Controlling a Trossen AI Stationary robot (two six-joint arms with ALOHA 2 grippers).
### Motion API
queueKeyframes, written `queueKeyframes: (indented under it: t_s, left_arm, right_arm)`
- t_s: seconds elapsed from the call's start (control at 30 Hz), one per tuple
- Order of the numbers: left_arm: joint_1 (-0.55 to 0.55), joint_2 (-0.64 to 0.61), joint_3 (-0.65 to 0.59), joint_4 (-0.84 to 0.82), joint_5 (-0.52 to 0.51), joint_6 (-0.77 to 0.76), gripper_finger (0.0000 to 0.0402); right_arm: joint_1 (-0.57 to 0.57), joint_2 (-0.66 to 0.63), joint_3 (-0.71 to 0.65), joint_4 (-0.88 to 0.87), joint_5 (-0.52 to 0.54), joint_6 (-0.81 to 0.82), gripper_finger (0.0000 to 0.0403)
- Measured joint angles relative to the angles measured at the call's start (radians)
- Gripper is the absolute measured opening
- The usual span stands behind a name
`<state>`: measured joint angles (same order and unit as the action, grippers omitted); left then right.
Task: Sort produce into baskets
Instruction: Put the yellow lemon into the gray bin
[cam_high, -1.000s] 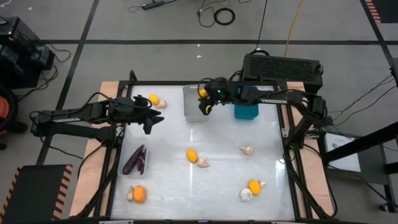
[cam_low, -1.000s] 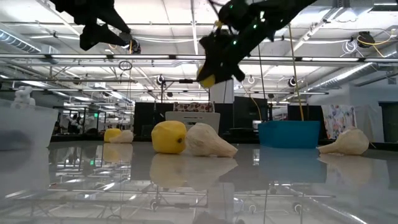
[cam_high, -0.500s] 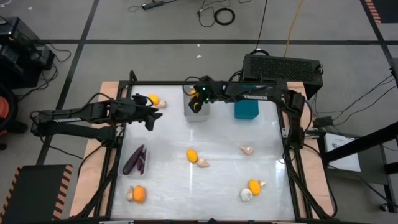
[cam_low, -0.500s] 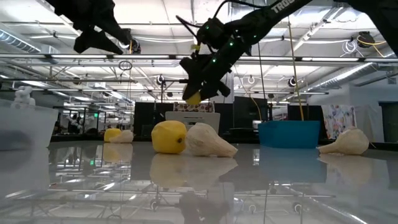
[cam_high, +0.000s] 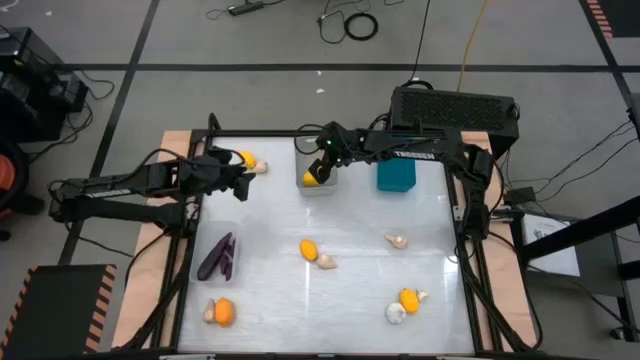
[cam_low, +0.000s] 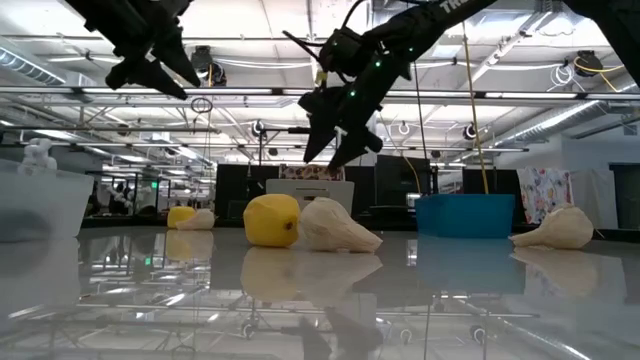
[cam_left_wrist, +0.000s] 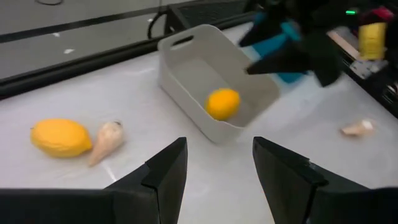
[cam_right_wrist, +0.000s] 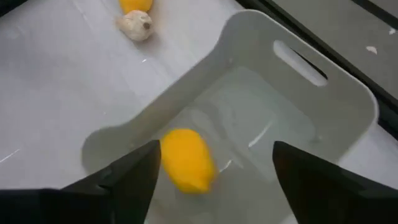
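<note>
My right gripper (cam_high: 322, 165) hangs open above the light grey basket (cam_high: 303, 150) at the table's far middle. A yellow fruit (cam_right_wrist: 186, 160) sits inside that basket at its near end (cam_high: 312, 178), below and clear of the fingers. My left gripper (cam_high: 241, 185) hovers open and empty over the far left. Beyond it a yellow fruit (cam_left_wrist: 60, 137) and a garlic bulb (cam_left_wrist: 106, 142) lie on the table. The teal basket (cam_high: 396, 177) stands right of the grey one. Two purple eggplants (cam_high: 217, 256) lie in the clear basket (cam_high: 198, 272) at the left.
Loose on the table are a yellow fruit (cam_high: 308, 249) with a garlic (cam_high: 326, 262) at the centre, a garlic (cam_high: 397, 241) to the right, an orange fruit (cam_high: 408, 299) with a garlic (cam_high: 396, 314) near right, and an orange fruit (cam_high: 223, 312) near left. A black vented box (cam_high: 455, 108) stands behind the far edge.
My right gripper carried the yellow fruit toward the table's left, over the grey basket, sank, then opened and let go. The fruit has dropped into the basket. My left gripper has turned, its fingers drawn toward the far edge.
</note>
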<state>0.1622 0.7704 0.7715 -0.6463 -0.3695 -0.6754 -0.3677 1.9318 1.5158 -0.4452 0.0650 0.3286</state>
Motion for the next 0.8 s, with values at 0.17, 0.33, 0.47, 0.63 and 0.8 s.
queueKeyframes:
  t_s: [0.17,0.33,0.47,0.63,0.8]
  left_arm:
    - [0.118,0.009,0.0,0.0,0.086,0.018,0.019]
    - [0.276,0.048,0.001,0.001,0.201,0.109,0.019]
    - [0.405,0.114,0.001,0.036,0.206,0.108,0.0197]
    - [0.533,0.227,0.001,0.074,0.234,0.115,0.0249]
    - [0.628,0.368,0.021,0.073,0.329,0.114,0.0315]
  right_arm:
    - [0.006,-0.08,0.0,-0.063,-0.096,0.014,0.0331]
    - [0.041,-0.196,0.0,-0.116,-0.098,0.049,0.0336]
    - [0.082,-0.296,0.0,-0.144,-0.096,0.093,0.0336]
    - [0.148,-0.382,0.0,-0.168,-0.071,0.158,0.0336]
    - [0.229,-0.425,0.0,-0.2,0.017,0.191,0.0336]
